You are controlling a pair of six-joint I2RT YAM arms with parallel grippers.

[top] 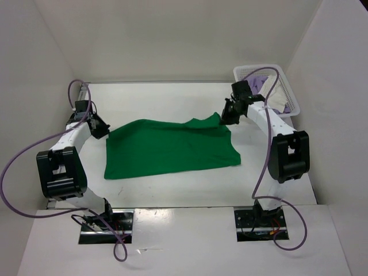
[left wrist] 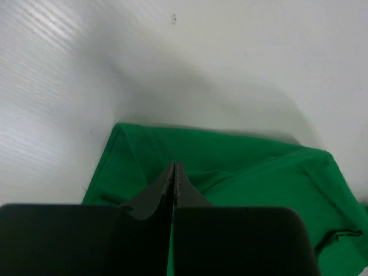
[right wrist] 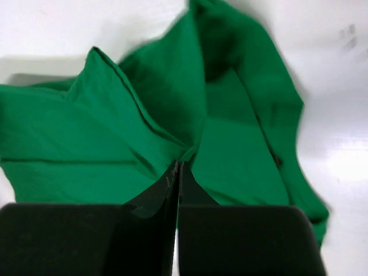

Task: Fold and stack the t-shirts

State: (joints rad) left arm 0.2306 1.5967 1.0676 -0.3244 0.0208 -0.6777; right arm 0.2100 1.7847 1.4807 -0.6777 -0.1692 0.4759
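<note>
The bright green t-shirt (top: 167, 150) lies spread out in the middle of the table, mostly flat. My left gripper (top: 105, 129) is at its upper left corner. In the left wrist view the jaws (left wrist: 174, 168) are shut, and creases in the green cloth (left wrist: 253, 172) run toward the tips. My right gripper (top: 225, 119) is at the shirt's upper right corner, shut on a pinch of green fabric (right wrist: 144, 132) whose folds gather at the tips (right wrist: 179, 164). The lavender t-shirt (top: 261, 81) and the cream-white t-shirt (top: 280, 99) lie bundled in the basket.
A white mesh basket (top: 294, 107) stands at the back right corner, just behind the right arm. White walls enclose the table on the left, back and right. Purple cables loop beside both arms.
</note>
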